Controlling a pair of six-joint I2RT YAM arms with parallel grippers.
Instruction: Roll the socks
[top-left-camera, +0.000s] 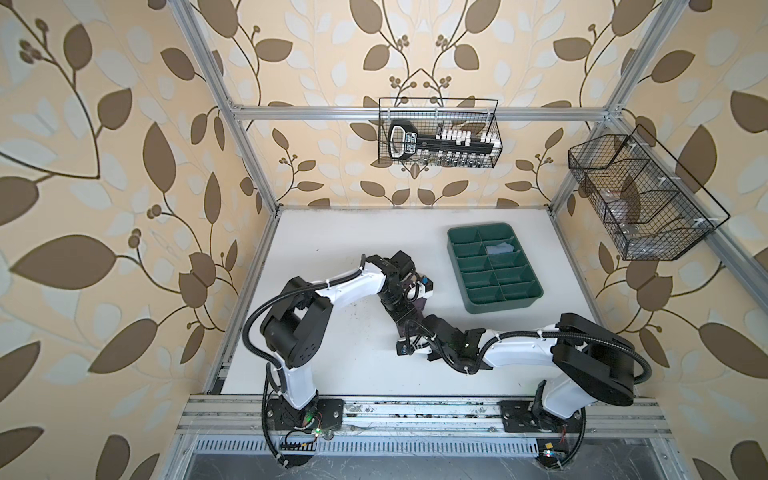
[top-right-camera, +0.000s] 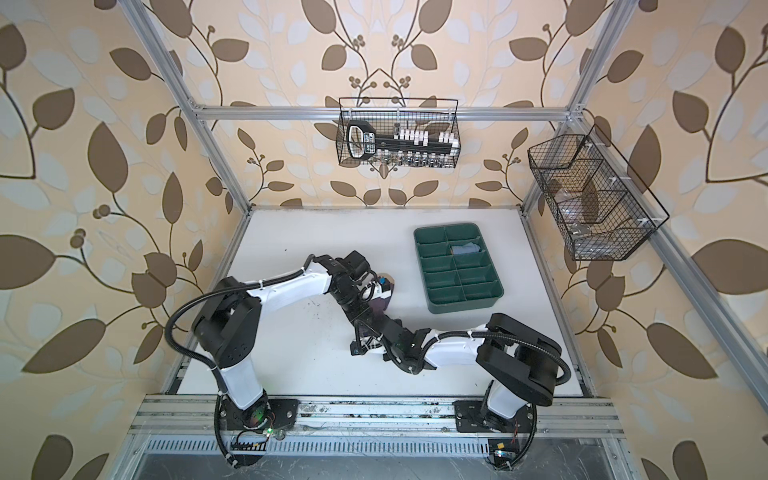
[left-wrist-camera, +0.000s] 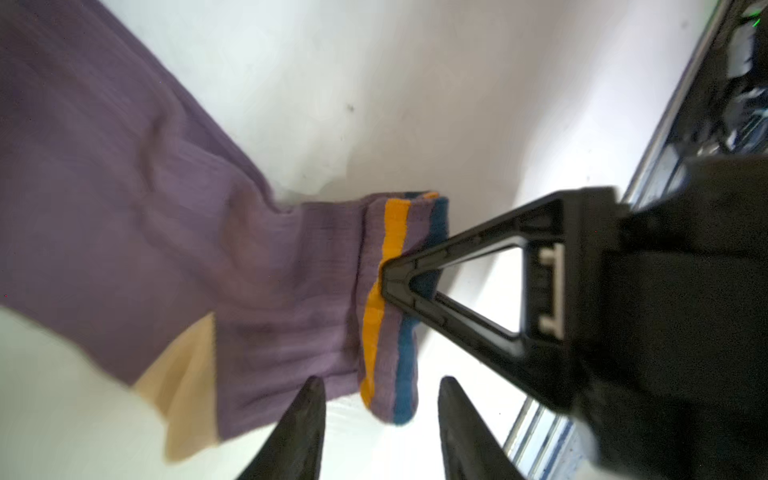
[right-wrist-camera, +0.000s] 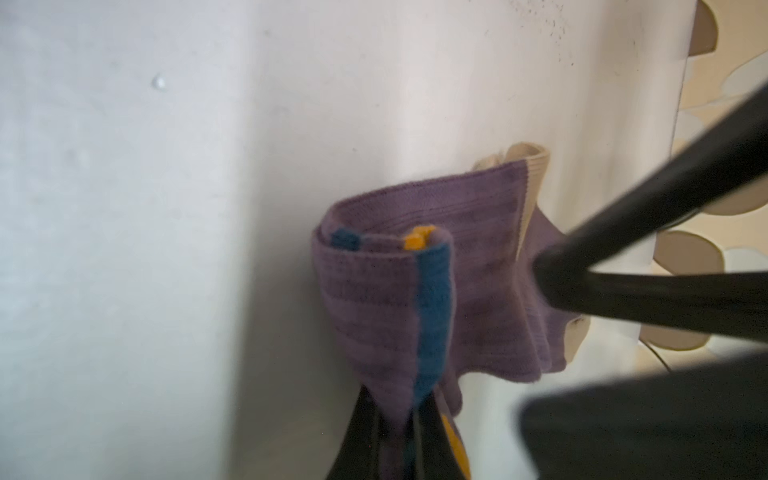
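No text is legible; the label (top-left-camera: 410, 137) on the black tool (top-left-camera: 457, 143) in the wire basket (top-left-camera: 436, 99) is blurred.

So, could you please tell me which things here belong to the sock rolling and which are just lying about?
Job: purple sock; right hand, shut on its striped cuff; left hand, open beside it; pale blue bundle in the green tray, perhaps the other sock.
Lying about: back wire basket of tools; side wire basket.

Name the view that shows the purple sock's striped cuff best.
Left wrist view: the cuff is spread, orange and blue stripes clear, pinched by the right tool. The right wrist view shows it bunched edge-on; both top views barely show it.
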